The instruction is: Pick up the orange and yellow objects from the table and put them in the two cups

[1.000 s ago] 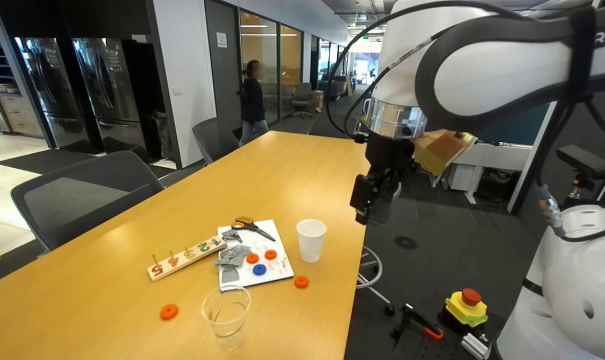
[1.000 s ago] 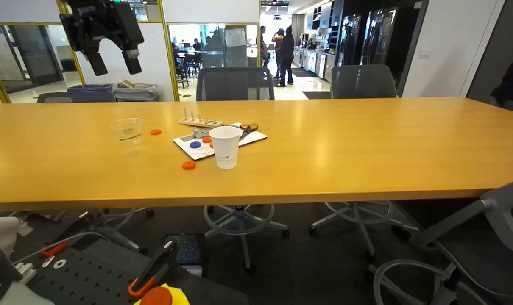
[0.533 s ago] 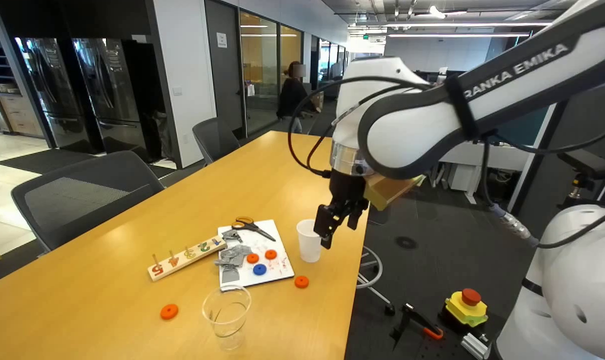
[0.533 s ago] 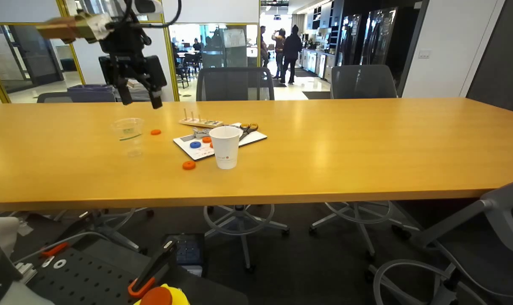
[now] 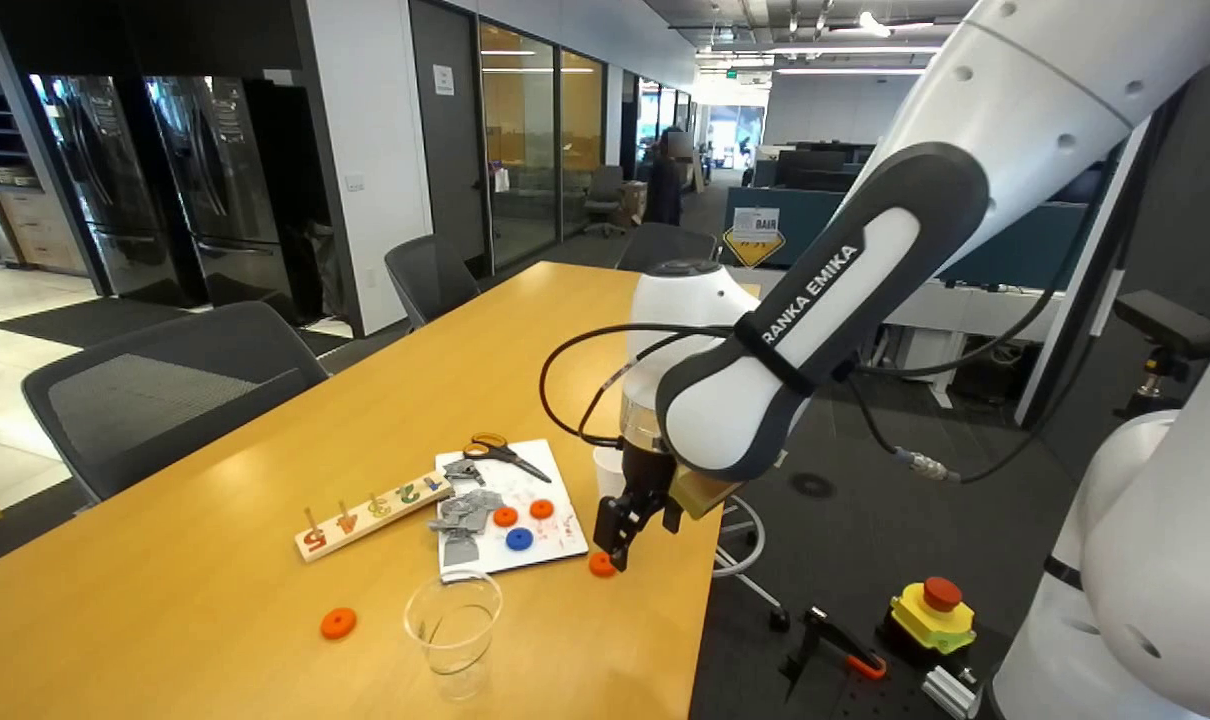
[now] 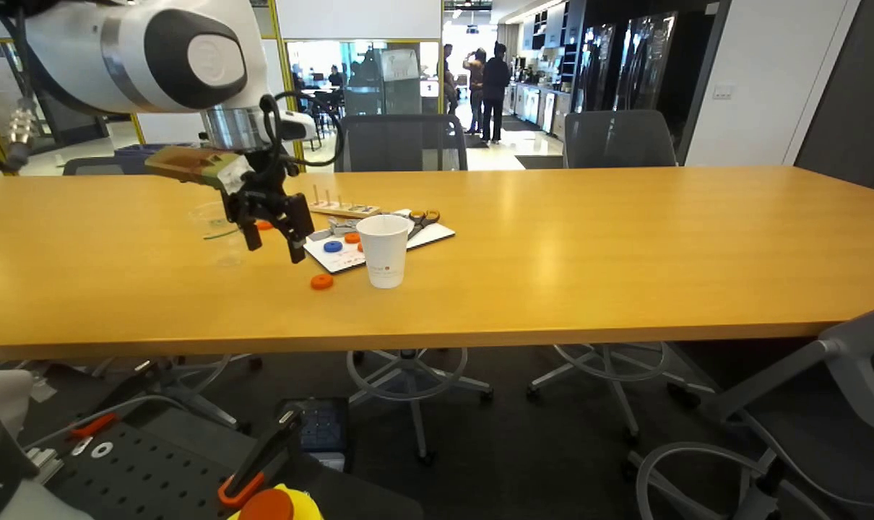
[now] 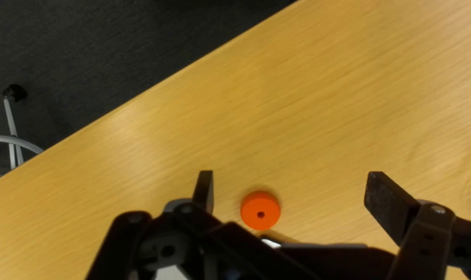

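Note:
An orange disc (image 5: 601, 565) lies on the wooden table (image 6: 589, 274) near its edge; it also shows in an exterior view (image 6: 322, 282). My gripper (image 5: 645, 545) is open and empty above the table near this disc. In the wrist view the disc (image 7: 260, 212) shows between the open fingers (image 7: 290, 175), closer to the left one. Another orange disc (image 5: 338, 623) lies near the clear cup (image 5: 455, 640). Two orange discs (image 5: 505, 516) lie on a white board. The white cup (image 6: 385, 253) stands upright, partly hidden by my arm in an exterior view (image 5: 607, 468). I make out no yellow discs.
The white board (image 5: 555, 545) also bears a blue disc (image 5: 519, 540), grey scraps and scissors (image 5: 505, 455). A wooden strip with pegs (image 5: 375, 515) touches its side. The table edge (image 7: 142, 93) runs close to the gripper. Chairs (image 6: 401, 144) stand around the table.
My gripper has come down towards the table and closer to the orange disc by the edge. It stays open. The arm now covers part of the white cup. The table objects have not moved.

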